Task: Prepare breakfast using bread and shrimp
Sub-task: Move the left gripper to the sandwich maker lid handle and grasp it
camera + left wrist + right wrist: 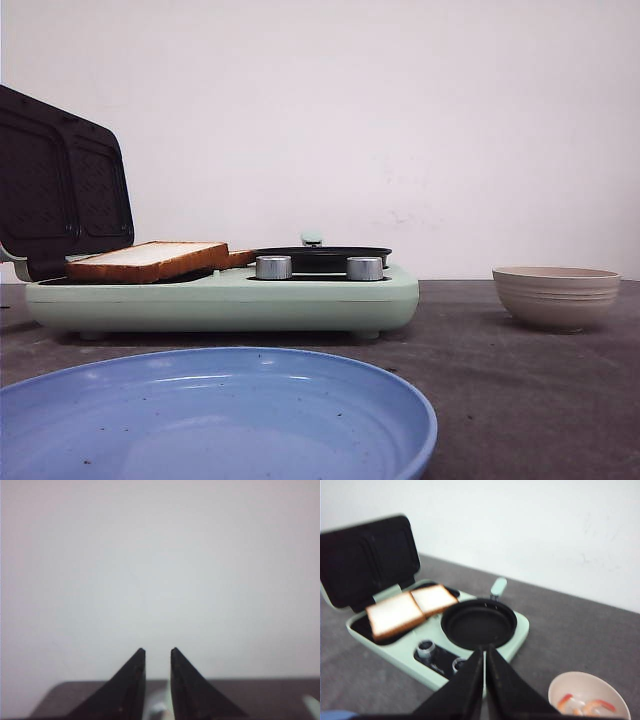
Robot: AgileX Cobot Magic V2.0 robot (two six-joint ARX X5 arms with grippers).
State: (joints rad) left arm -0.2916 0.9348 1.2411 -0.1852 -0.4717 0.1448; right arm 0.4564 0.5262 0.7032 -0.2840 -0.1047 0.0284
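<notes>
Bread point(410, 610) is already on the sandwich maker point(440, 670) at 10 o'clock from the pan point(479, 625), so the right gripper point(484, 652), nearly closed and empty, should open wide over the shrimp point(582, 706) in the bowl point(560, 685); left gripper point(158, 652) barely parted, empty.

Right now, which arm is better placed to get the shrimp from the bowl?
Right, probably. Its gripper looks over the pan, with the shrimp in the bowl just beside it. The left gripper faces only wall and table edge.
</notes>
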